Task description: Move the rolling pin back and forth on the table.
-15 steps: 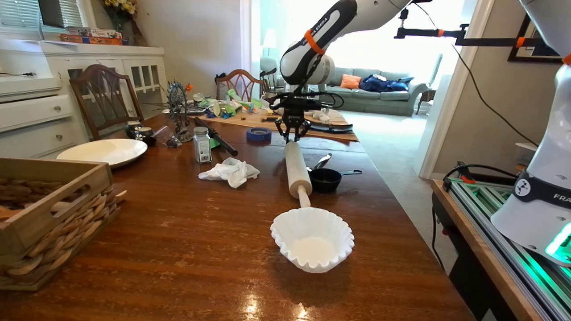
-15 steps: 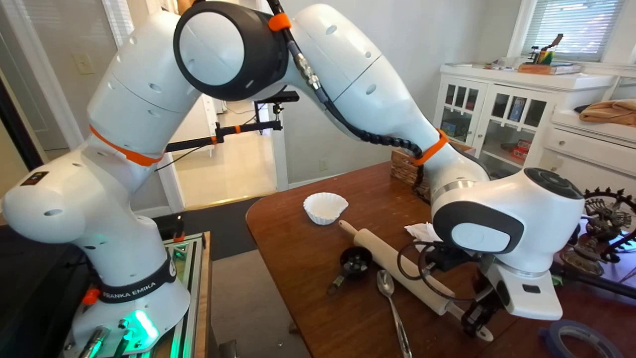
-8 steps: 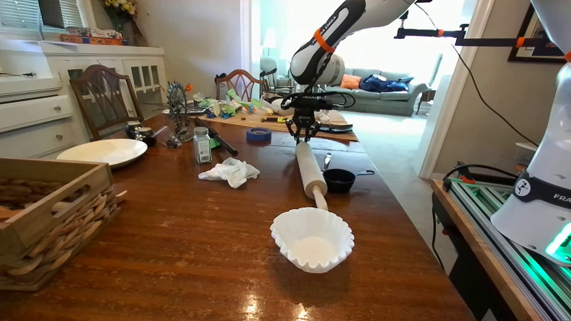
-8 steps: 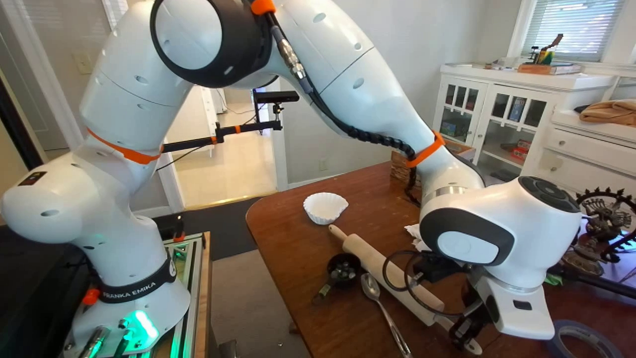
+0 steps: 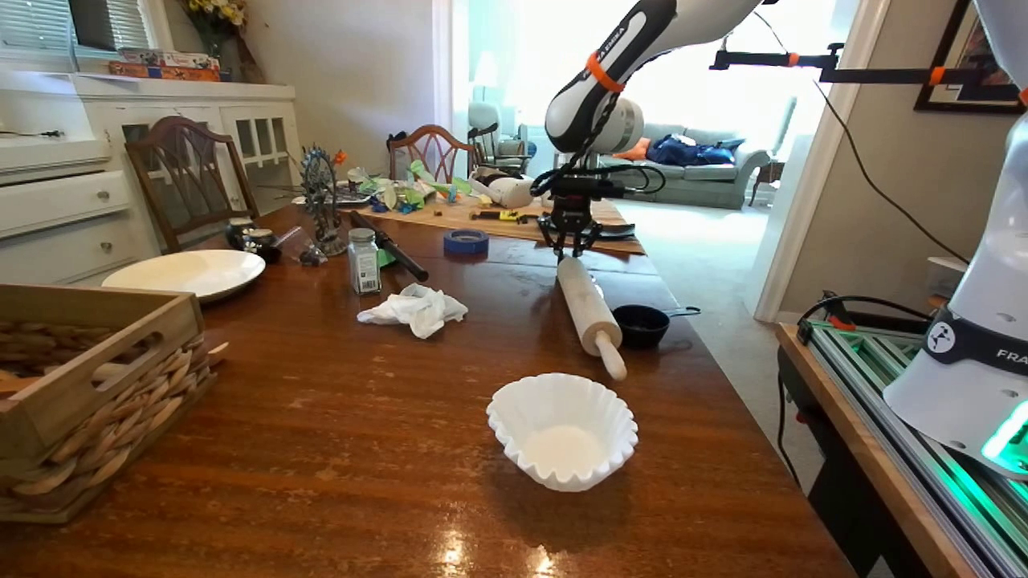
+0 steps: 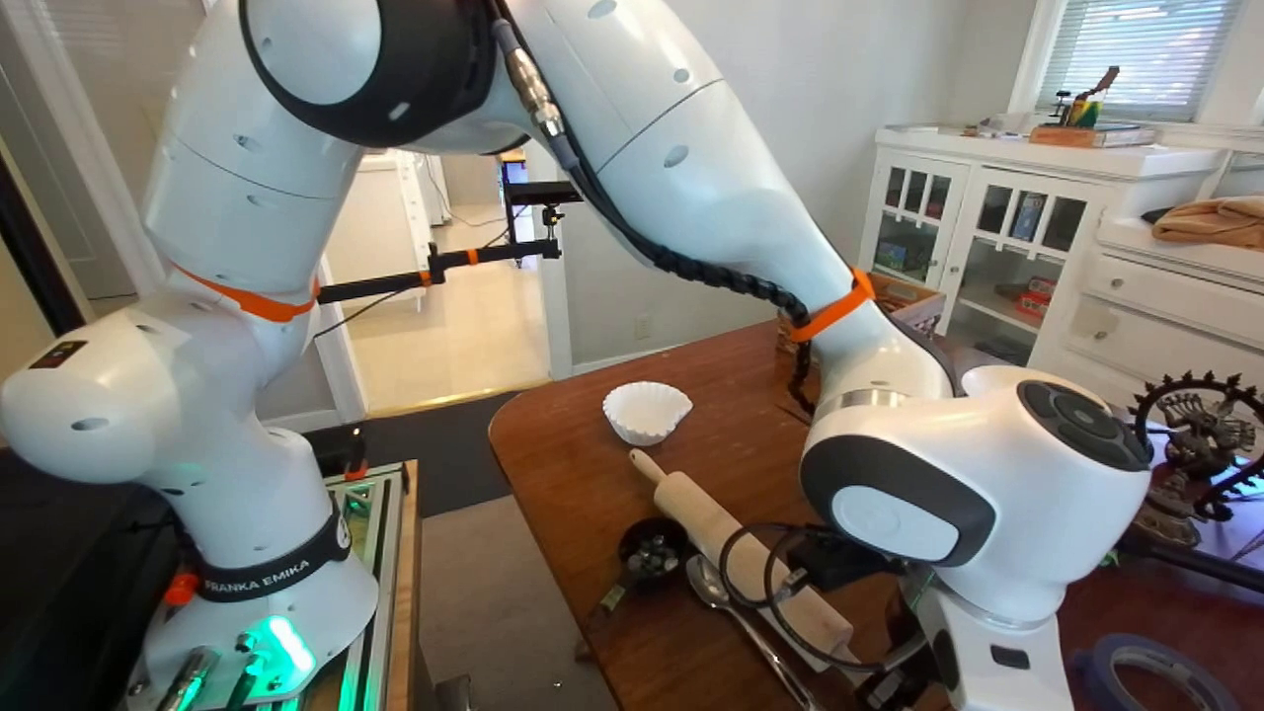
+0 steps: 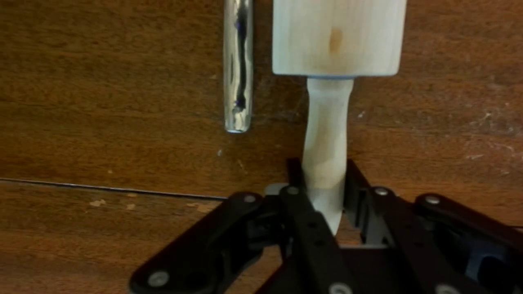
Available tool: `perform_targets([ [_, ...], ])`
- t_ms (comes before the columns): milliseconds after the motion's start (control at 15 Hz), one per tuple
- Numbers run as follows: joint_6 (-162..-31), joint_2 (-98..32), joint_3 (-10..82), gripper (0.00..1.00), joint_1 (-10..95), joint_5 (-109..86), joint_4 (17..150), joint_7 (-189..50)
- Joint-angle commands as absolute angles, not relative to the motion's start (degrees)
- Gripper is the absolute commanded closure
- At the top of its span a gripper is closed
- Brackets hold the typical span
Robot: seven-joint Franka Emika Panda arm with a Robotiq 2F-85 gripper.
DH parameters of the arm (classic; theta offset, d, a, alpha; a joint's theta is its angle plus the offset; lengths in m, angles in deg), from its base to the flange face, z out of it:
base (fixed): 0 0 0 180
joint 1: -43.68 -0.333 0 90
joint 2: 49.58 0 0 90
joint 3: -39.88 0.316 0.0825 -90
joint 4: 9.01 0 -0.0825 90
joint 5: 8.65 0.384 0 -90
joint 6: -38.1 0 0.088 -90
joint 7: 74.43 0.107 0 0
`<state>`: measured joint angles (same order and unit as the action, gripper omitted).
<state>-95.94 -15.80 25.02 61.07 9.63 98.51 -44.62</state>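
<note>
The pale wooden rolling pin (image 5: 586, 297) lies on the brown table (image 5: 345, 449). It also shows in an exterior view (image 6: 706, 518), partly behind the arm's cables, and in the wrist view (image 7: 337, 41). My gripper (image 7: 324, 175) is closed round the handle at one end of the pin, a finger on each side. In an exterior view my gripper (image 5: 569, 250) is at the pin's far end, low over the table. The pin's other handle is free and points towards the white fluted bowl (image 5: 562, 425).
A small black pan (image 5: 641, 327) sits close beside the pin near the table edge. A metal spoon (image 6: 736, 607) lies along the pin and shows in the wrist view (image 7: 238, 73). A white cloth (image 5: 418, 309), blue tape (image 5: 466, 242), glass jar (image 5: 364, 263) and woven basket (image 5: 152, 401) stand around.
My gripper and the rolling pin have moved sideways across the table, towards the robot's base side and the table edge. The black pan and the spoon have shifted the same way beside it.
</note>
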Motion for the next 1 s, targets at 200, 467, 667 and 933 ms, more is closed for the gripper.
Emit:
perform_targets([
  [200, -96.72, -18.69, 25.05, 0.93, 62.52, 11.25, 104.8, -49.47],
  [467, -96.79, -19.36, 24.88, 0.93, 62.92, 11.02, 105.78, -50.9],
  [667, -97.31, -19.34, 24.79, 0.93, 62.39, 10.87, 105.9, -50.25],
  [933, -98.11, -18.13, 24.54, 0.93, 60.9, 11.21, 103.64, -45.84],
])
